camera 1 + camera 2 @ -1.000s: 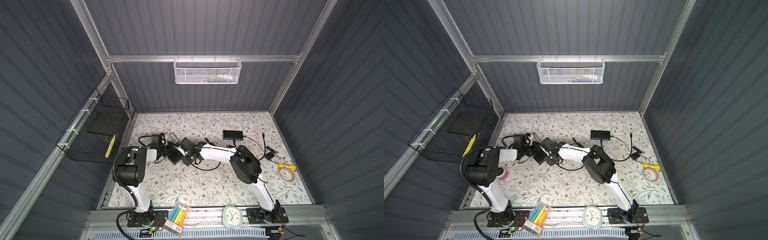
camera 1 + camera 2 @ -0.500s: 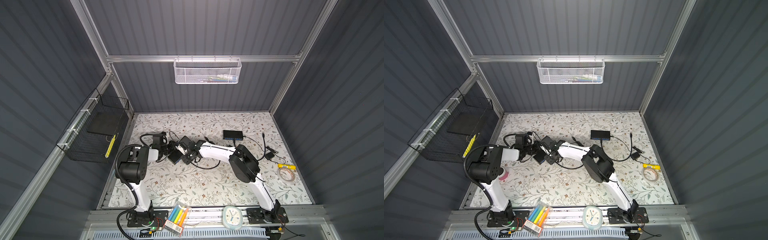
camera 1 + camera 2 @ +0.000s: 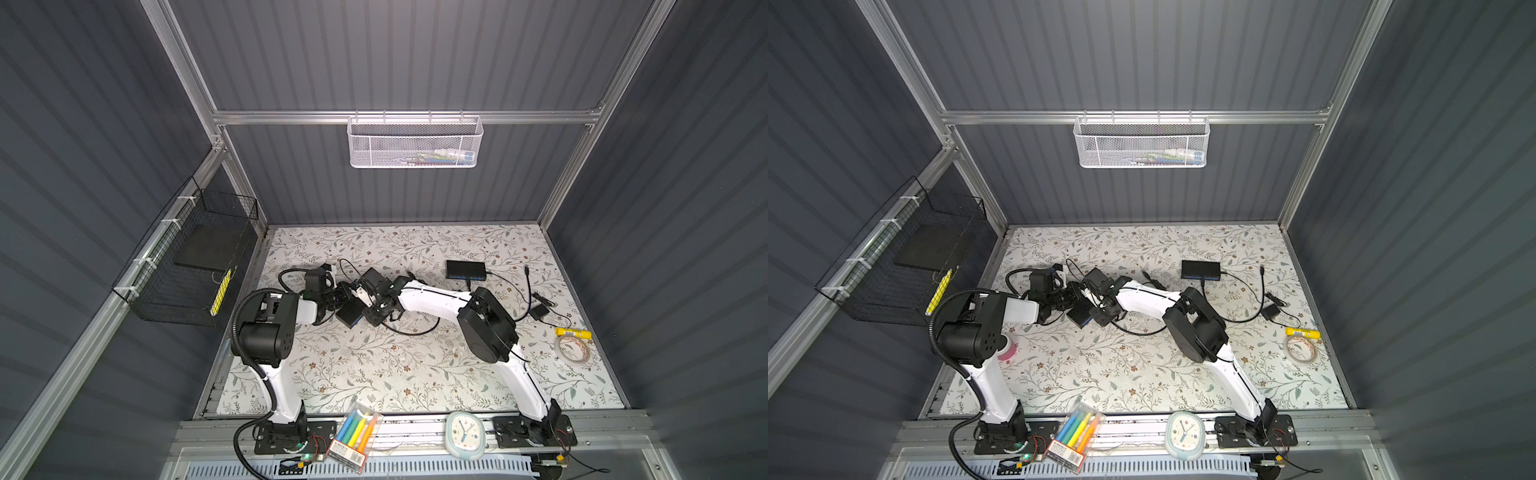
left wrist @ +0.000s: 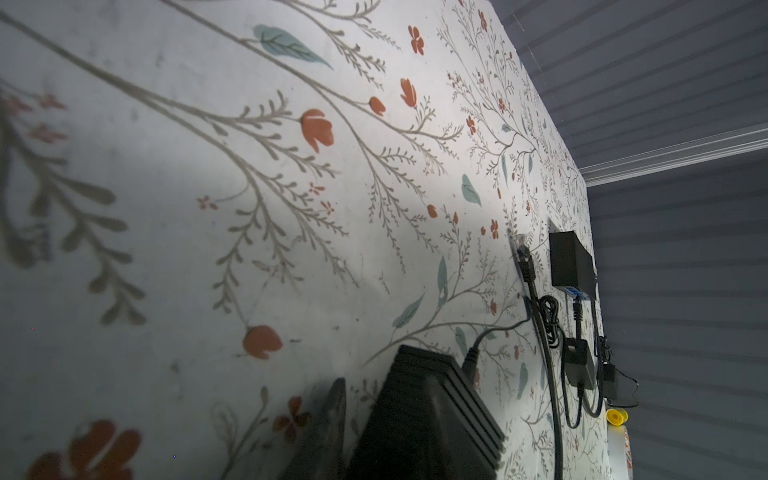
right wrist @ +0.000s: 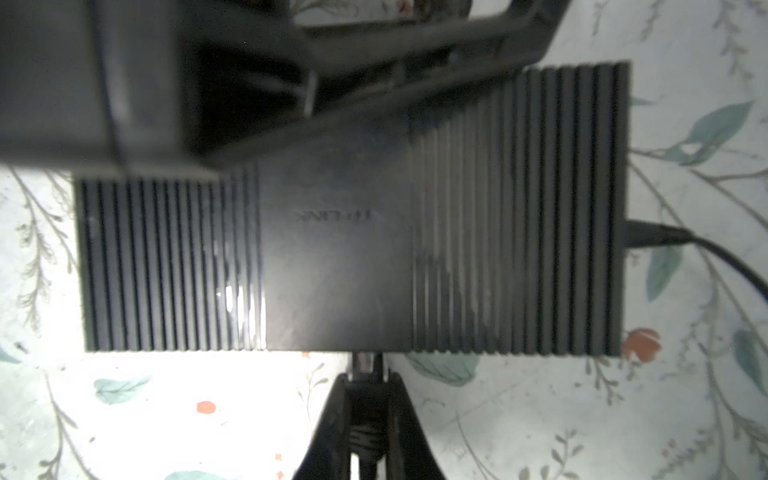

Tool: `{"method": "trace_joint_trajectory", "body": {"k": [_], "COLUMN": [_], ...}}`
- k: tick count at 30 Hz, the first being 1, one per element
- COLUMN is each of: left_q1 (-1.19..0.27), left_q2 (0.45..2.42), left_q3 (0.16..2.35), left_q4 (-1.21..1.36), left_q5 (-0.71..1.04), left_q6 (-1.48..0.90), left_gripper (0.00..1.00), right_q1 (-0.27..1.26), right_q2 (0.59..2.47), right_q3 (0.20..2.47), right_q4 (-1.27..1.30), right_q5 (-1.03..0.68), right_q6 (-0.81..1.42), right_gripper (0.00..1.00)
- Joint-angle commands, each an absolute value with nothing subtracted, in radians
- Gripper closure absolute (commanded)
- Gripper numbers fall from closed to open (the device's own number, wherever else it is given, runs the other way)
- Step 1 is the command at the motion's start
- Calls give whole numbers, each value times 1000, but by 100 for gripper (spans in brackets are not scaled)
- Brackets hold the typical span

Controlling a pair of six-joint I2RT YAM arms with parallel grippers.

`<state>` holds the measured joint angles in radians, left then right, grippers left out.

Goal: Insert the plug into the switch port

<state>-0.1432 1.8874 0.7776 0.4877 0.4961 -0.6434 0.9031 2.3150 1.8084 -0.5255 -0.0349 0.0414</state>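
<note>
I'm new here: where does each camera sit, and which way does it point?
Both top views: high overhead, looking down on the floral table; left arm and right arm show whole.
Left wrist: low beside the switch, looking along the table to the far wall; perhaps one dark finger shows.
Right wrist: above the switch, looking down; right gripper holds the plug.
Shared: both wrist views show that switch.

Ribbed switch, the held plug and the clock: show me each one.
ribbed switch (image 5: 353,257), right wrist view, smooth top face by logo.
held plug (image 5: 366,363), right wrist view, tip at the switch's edge.
clock (image 3: 464,435), a top view, middle of its dial.
</note>
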Motion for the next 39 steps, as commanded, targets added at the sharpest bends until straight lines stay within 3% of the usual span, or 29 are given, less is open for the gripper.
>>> {"method": "trace_joint_trajectory", "body": {"k": [1,12,20,32,39], "left_q1": [-205,-46,-2,121,161], "left_q2": [1919,1806,1461,990,947], "left_q3": [705,779,892,797,787], "left_q4": [149,-9,-254,-519,-563], "left_q5": [628,558,261,1,3], "left_q6": [-623,-532,-520,-563,-560], "left_gripper": [69,65,49,48,47], "right_q1": [862,861,871,948,988], "right_q2": [2308,2200,2250,2477,2610], "right_q3": [1784,1601,1642,2028,2287], "right_q4": [-219,-191,-253,-373,-450], "right_q5": [30,24,-17,-232,-311], "right_q6": [32,26,-14,-61,-38], "right_gripper": [96,94,93,91,88]}}
